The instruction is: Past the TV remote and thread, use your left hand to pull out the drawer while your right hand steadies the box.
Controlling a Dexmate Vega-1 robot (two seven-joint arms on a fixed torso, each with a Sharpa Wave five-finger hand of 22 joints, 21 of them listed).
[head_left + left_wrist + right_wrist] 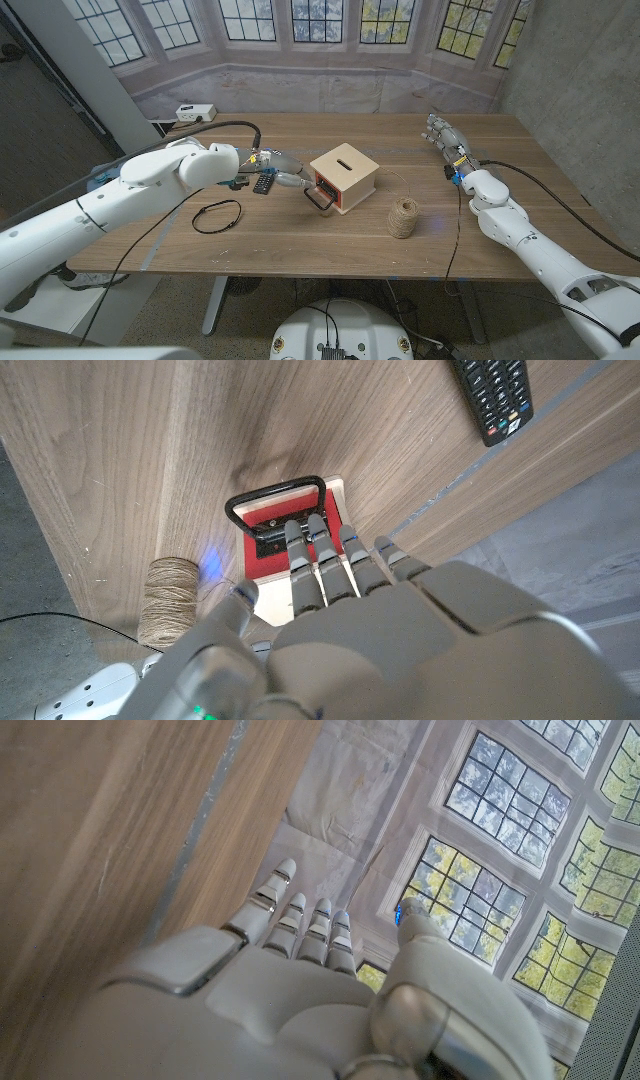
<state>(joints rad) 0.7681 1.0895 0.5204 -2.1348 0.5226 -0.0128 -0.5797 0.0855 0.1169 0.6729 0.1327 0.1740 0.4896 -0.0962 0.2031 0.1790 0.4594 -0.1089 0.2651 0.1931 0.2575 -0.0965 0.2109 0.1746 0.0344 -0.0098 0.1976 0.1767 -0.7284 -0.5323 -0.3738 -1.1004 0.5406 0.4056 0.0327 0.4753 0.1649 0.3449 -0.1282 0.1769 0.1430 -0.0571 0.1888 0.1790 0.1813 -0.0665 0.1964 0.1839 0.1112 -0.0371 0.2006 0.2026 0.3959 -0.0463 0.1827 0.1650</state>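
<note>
With the left hand [283, 171] reaching its spread, empty fingers [322, 556] to the drawer [283, 538] handle just ahead, and the right hand [441, 133] open well away from the box [344, 176], a pull could drag the unsteadied box across the bench [300, 235].

Matt wooden table [300, 230] (rough twine spool [403, 217]).

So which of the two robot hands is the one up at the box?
The left robot hand: its fingers reach the black handle on the box. The right robot hand is off by the table's far right edge, holding nothing.
</note>
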